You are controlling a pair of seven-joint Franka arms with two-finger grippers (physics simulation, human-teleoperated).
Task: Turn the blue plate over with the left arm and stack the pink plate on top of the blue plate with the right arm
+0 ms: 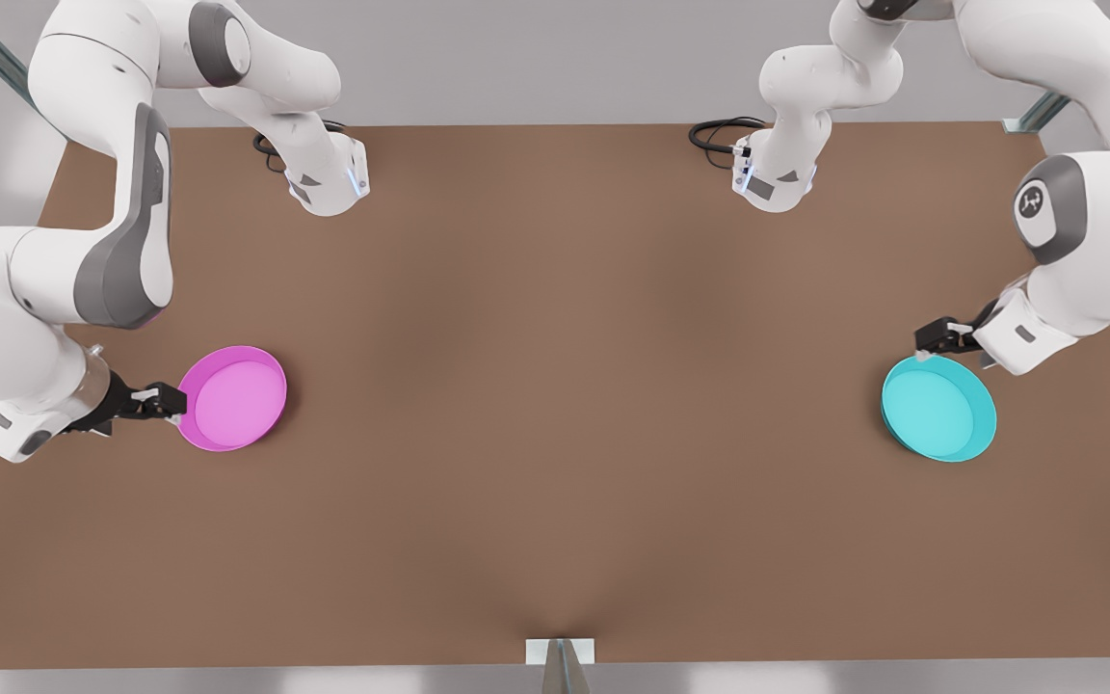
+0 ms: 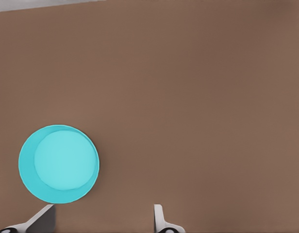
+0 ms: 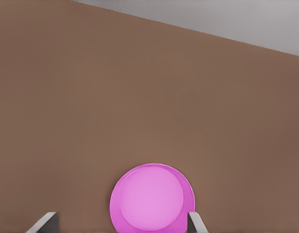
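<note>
Beside each plate, fingertips cut off, spread.

Two Franka arms are showing glossy white shells with grey joint bands, one round grey cap bearing a white logo. Black cables are looping at both bases. The left end effector and right end effector are showing black bodies with pale fingertips.

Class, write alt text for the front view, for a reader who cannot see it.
A round magenta-pink plastic dish and a round turquoise plastic dish lie far apart on a brown table. The open right gripper is beside the pink dish; the open left gripper is beside the turquoise one.
</note>
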